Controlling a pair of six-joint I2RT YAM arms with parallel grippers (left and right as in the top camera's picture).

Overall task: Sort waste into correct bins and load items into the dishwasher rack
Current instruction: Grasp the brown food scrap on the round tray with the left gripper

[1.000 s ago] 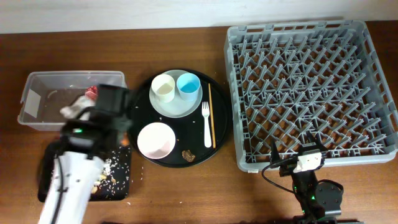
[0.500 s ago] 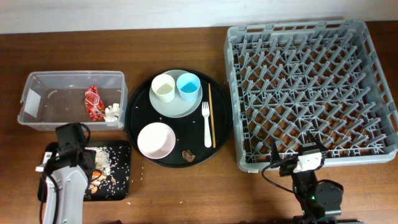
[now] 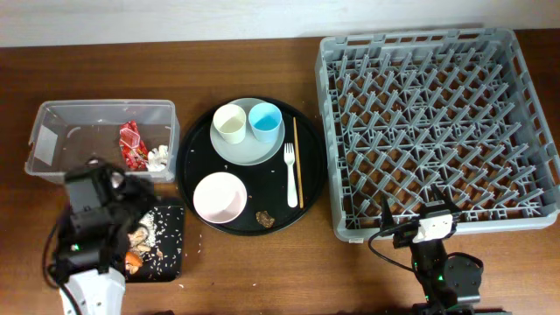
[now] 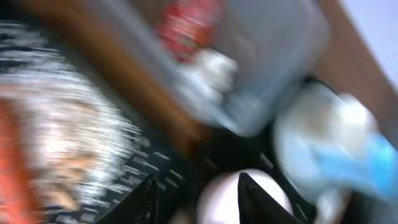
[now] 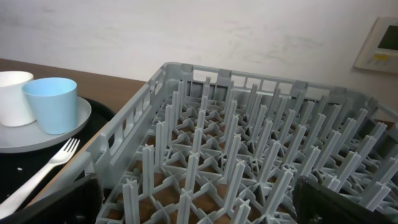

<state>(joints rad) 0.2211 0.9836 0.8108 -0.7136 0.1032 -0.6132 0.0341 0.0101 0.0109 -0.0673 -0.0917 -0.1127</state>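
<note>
The clear tub (image 3: 52,131) holds the red wrapper (image 3: 131,144) and a tissue bit (image 3: 158,157). The shallow black tray (image 3: 171,262) holds grainy scraps (image 3: 162,229) and the carrot (image 3: 133,260). My left gripper (image 3: 131,199) is open and empty above this tray, its fingers (image 4: 199,199) pointing at the bowl (image 3: 219,198). The cream cup (image 3: 230,122) and blue cup (image 3: 264,119) stand on the plate (image 3: 248,150). The fork (image 3: 291,175), chopsticks (image 3: 297,162) and brown lump (image 3: 263,218) lie beside them. My right gripper (image 5: 196,205) is open at the front edge of the grey rack (image 3: 433,131).
The dishes and the lump sit on a big round black tray (image 3: 308,188) between the tub and the rack. The right arm's base (image 3: 442,271) is at the table's front edge.
My left arm has drawn back from over the tub, leaving the wrapper and tissue in it, and now hangs over the shallow black tray. The right arm has not moved.
</note>
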